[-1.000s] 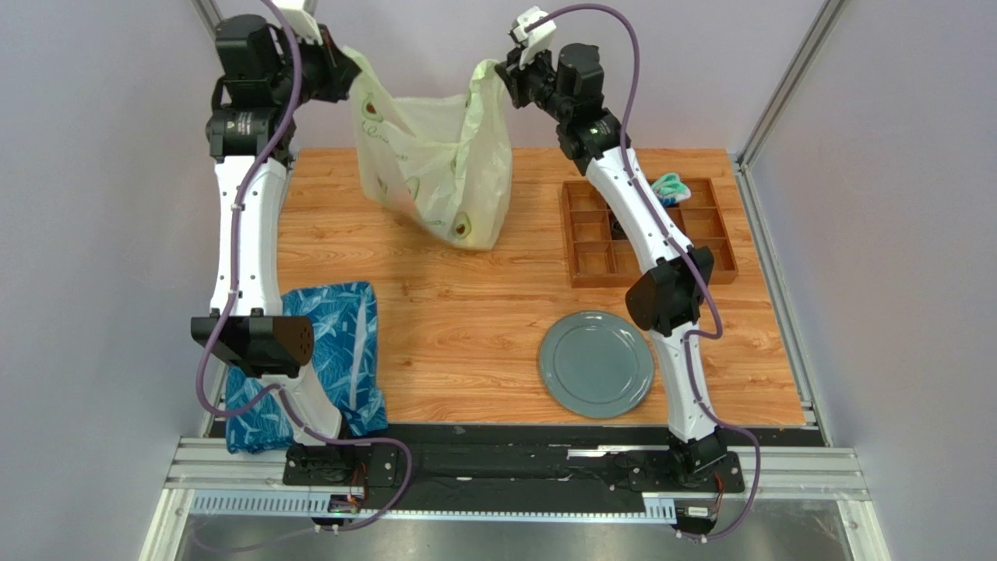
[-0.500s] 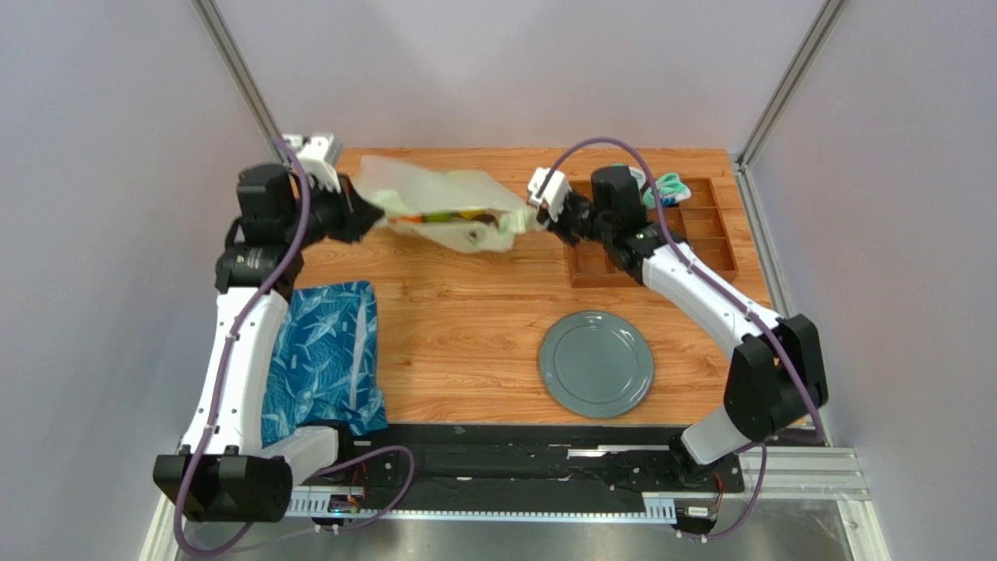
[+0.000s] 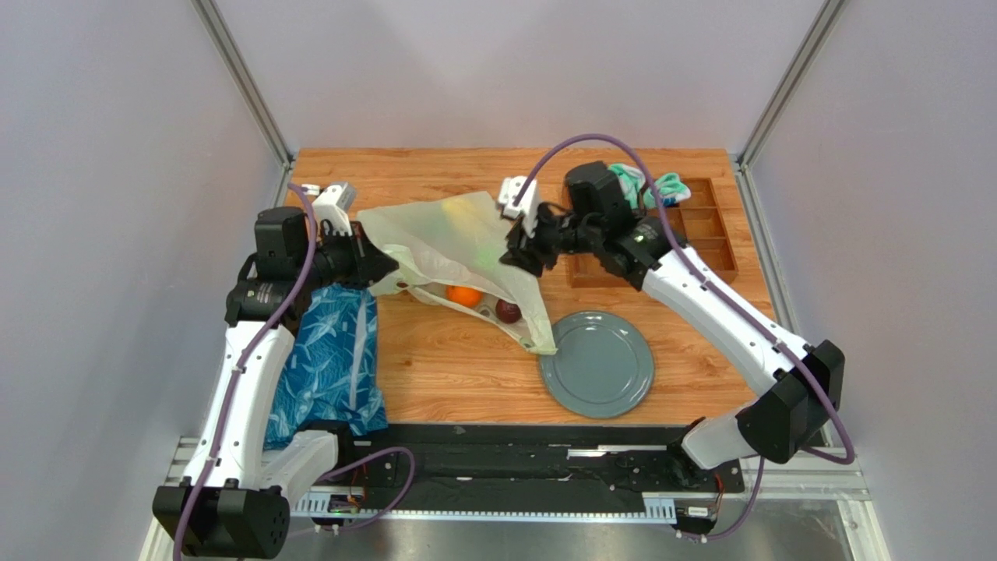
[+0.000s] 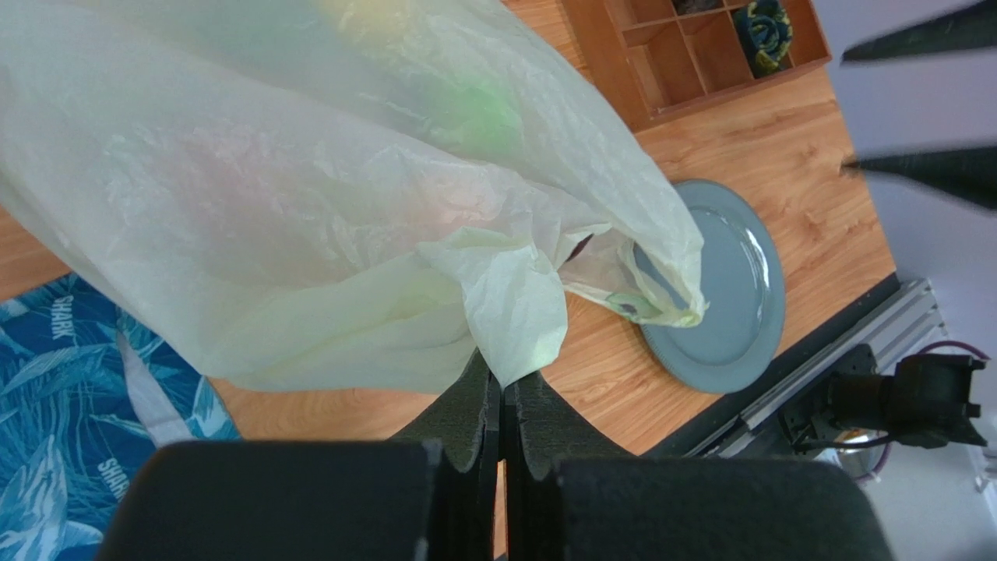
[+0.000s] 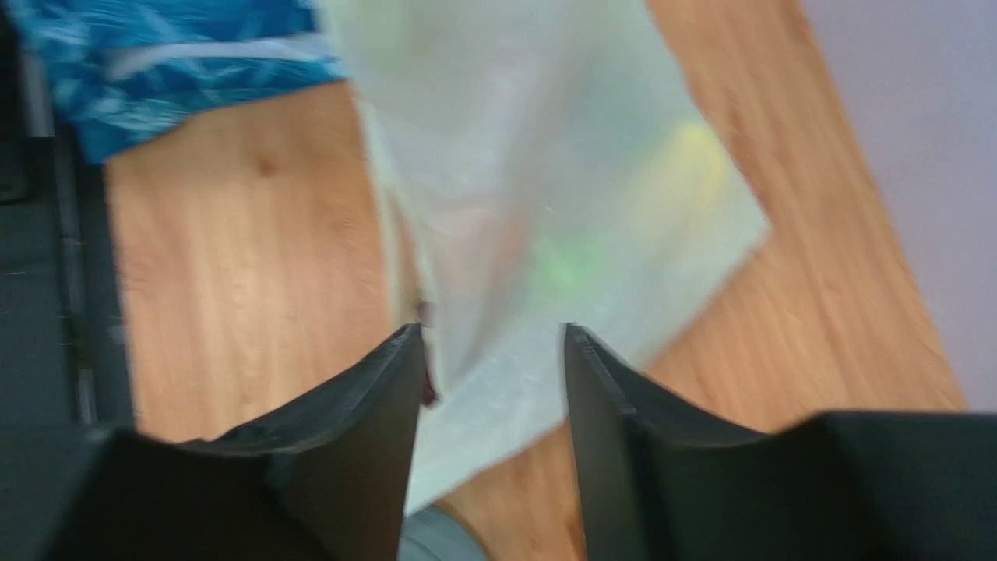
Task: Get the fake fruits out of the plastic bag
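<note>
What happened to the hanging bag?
Both arms came down, laying the plastic bag on the table. The right end effector opened and let go; the left end effector still pinches it. An orange fruit and a dark red fruit now show at its mouth. The plate, blue bag and tray stayed put.

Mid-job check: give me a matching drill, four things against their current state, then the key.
Things:
1 left tool
2 right tool
3 orange fruit
4 grey plate

States:
a open
b lies flat, no fruit on it
c inside the plastic bag, at its mouth
d shut on the plastic bag

Pairs: 1-d, 2-a, 3-c, 4-b
</note>
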